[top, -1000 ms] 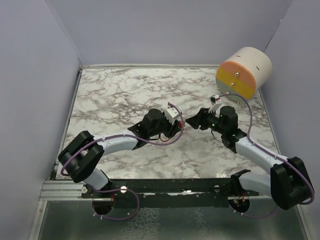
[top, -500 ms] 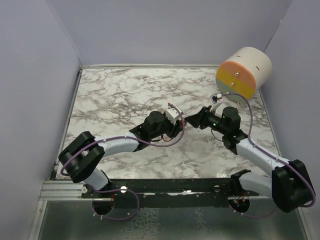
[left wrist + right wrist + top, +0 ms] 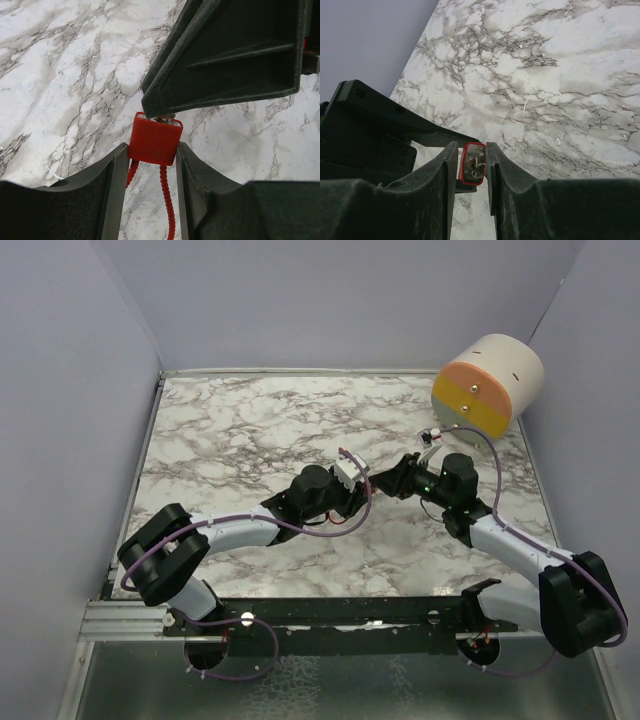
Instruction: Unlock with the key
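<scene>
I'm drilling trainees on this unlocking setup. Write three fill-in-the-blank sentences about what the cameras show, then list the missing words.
1. The left claw grips a padlock whose body is coloured ____.
2. The right claw straddles the padlock's end, where the metal ____ sits.
3. The striped cylinder stands at the table's far ____ corner.
Missing words: red; key; right.

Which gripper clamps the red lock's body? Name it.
The left gripper: the red lock sits pinched between its fingers; the right gripper flanks its keyed end.
</scene>
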You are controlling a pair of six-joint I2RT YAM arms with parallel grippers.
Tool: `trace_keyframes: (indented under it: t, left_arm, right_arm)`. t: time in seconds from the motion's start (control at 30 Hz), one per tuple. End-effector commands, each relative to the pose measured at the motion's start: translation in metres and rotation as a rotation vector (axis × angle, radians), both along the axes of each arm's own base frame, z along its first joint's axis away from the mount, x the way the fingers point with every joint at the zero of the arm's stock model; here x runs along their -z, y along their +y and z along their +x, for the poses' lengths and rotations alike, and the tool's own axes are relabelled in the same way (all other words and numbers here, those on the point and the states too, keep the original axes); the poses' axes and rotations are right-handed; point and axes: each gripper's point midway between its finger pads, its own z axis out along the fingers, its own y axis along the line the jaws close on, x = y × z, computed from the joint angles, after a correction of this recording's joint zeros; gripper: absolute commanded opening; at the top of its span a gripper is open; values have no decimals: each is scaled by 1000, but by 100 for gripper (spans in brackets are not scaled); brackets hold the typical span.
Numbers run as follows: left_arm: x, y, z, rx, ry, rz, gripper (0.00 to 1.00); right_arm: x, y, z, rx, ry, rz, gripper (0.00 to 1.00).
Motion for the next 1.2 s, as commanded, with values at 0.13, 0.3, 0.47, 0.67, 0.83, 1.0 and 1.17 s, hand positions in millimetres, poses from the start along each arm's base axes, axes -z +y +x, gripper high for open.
trace_keyframes:
  t: [0.13, 0.3, 0.47, 0.67, 0.83, 1.0, 1.17]
  left_arm:
    - [-36, -9, 8, -30, -55, -103, 0]
    - [-37, -10, 9, -36, -50, -112, 0]
    - [-38, -10, 9, -38, -49, -120, 0]
    - [-40, -11, 8, -35, -49, -127, 0]
    - [-42, -11, 8, -35, -51, -133, 0]
    - [-43, -13, 7, -29, -47, -137, 0]
    - [-45, -12, 8, -34, -48, -142, 0]
  right_arm:
    - [-1, 4, -2, -30, -20, 12, 26]
    - [-1, 4, -2, -31, -21, 13, 23]
    - [1, 4, -2, -30, -17, 10, 20]
    - [2, 5, -2, -34, -13, 8, 15]
    - [3, 4, -2, -31, -11, 4, 10]
    - [2, 4, -2, -31, -12, 2, 2]
    - [3, 4, -1, -28, -9, 2, 1]
